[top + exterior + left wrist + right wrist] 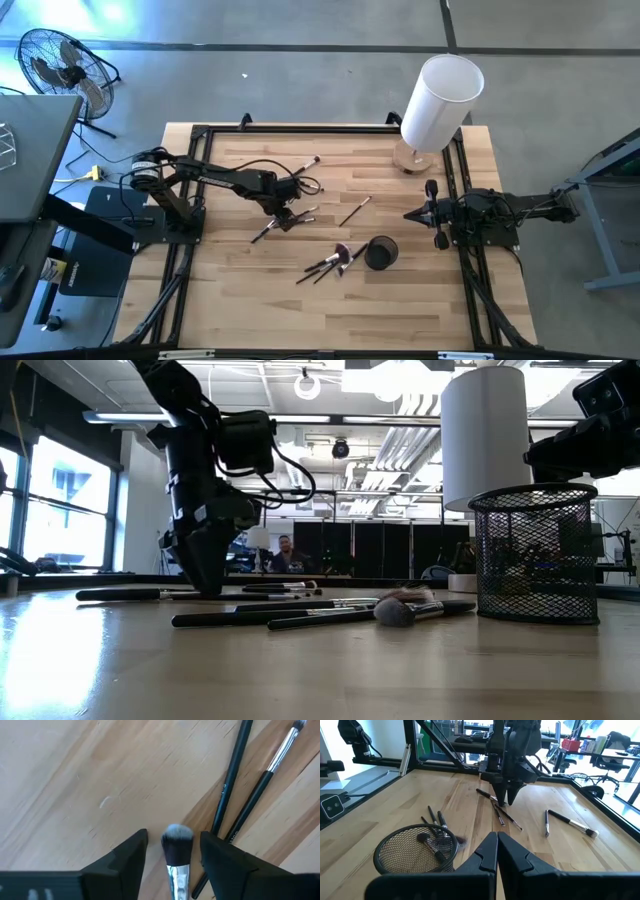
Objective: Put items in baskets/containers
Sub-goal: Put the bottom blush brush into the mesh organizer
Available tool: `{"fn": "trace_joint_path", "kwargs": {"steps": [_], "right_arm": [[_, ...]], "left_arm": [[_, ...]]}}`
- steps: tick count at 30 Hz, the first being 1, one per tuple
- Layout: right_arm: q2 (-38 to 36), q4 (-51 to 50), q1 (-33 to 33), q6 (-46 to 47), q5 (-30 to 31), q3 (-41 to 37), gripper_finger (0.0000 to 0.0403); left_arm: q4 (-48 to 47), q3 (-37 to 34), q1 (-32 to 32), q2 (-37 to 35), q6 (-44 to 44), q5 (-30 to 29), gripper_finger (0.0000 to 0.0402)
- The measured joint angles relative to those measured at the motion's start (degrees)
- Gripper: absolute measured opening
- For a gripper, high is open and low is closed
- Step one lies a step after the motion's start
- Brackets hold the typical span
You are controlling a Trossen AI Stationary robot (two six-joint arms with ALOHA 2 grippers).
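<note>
1. My left gripper [171,851] is down on the desk [230,290], fingers [131,852] spread around a brush head [176,842], not pinching.
2. Mesh cup [381,252] at 4 o'clock, brushes [330,264] beside it.
3. Right gripper [497,851] parked at 3, fingers pressed together.
</note>
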Motion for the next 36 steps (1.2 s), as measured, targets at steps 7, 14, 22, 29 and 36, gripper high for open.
{"fn": "trace_joint_path", "kwargs": {"steps": [7, 14, 22, 29, 36], "right_arm": [[0.00, 0.00, 0.00, 0.00, 0.00, 0.00, 0.0000], [0.00, 0.00, -0.01, 0.00, 0.00, 0.00, 0.0000], [0.00, 0.00, 0.00, 0.00, 0.00, 0.00, 0.0000], [0.00, 0.00, 0.00, 0.00, 0.00, 0.00, 0.0000], [0.35, 0.07, 0.00, 0.00, 0.00, 0.00, 0.0000]], "left_arm": [[-0.18, -0.09, 0.02, 0.00, 1.92, -1.39, 0.0072], [-5.09, 1.85, 0.02, 0.12, 3.21, -0.18, 0.0015], [-18.83, 11.94, -3.50, -5.09, -3.07, -4.44, 0.0003], [-9.85, 24.93, -11.48, -10.47, -7.93, -15.95, 0.0002], [31.07, 27.83, -19.48, -6.74, 15.68, -25.65, 0.0001]]}}
